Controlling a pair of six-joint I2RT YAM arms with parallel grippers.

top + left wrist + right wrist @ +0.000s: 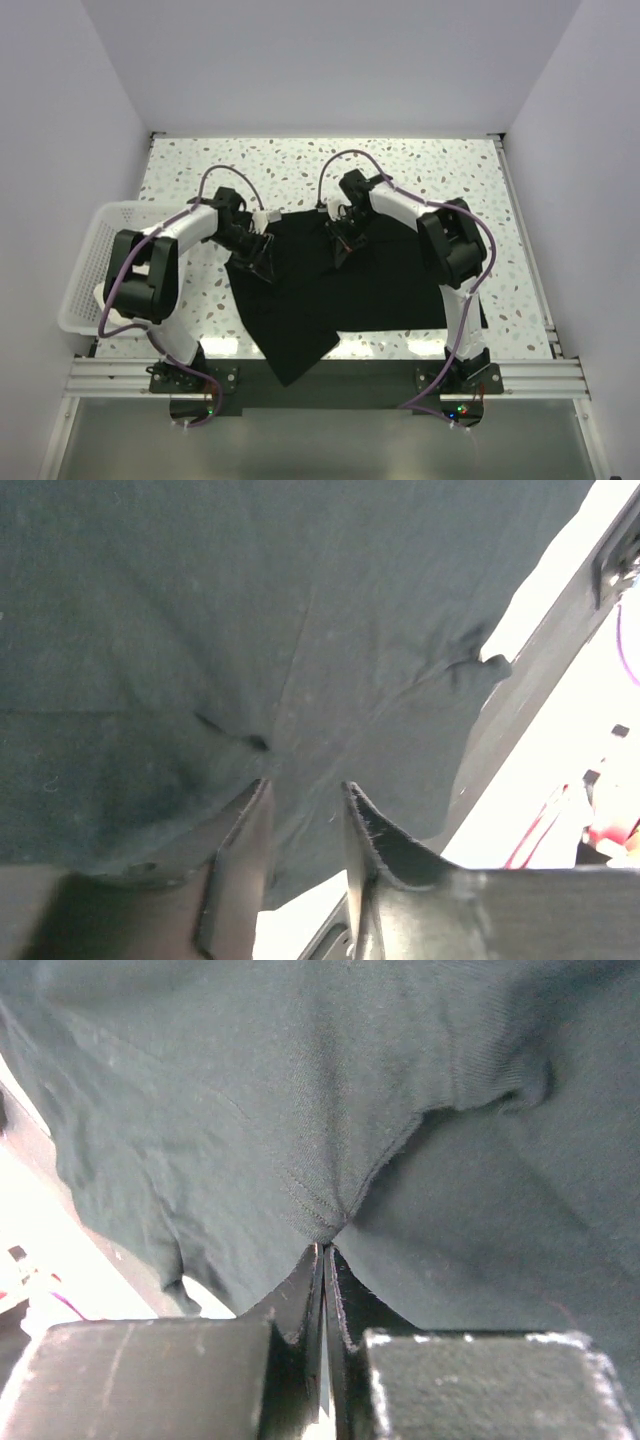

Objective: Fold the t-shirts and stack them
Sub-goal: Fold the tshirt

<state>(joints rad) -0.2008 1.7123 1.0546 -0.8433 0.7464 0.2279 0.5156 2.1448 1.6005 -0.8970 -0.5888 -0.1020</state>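
The black t-shirt (385, 285) lies spread on the speckled table (450, 170), with one corner hanging over the near edge. My left gripper (262, 258) is over the shirt's left part. In the left wrist view it (305, 785) is open, with the black cloth (300, 600) lying across and beyond the fingertips. My right gripper (340, 252) is at the shirt's upper middle. In the right wrist view it (327, 1247) is shut on a pinch of the shirt's stitched hem (250, 1090). A white cloth is partly in view in the basket.
A white plastic lattice basket (85, 260) stands at the table's left edge, close to the left arm. A metal rail (330, 375) runs along the near edge under the hanging corner. White walls enclose the table at the back and sides.
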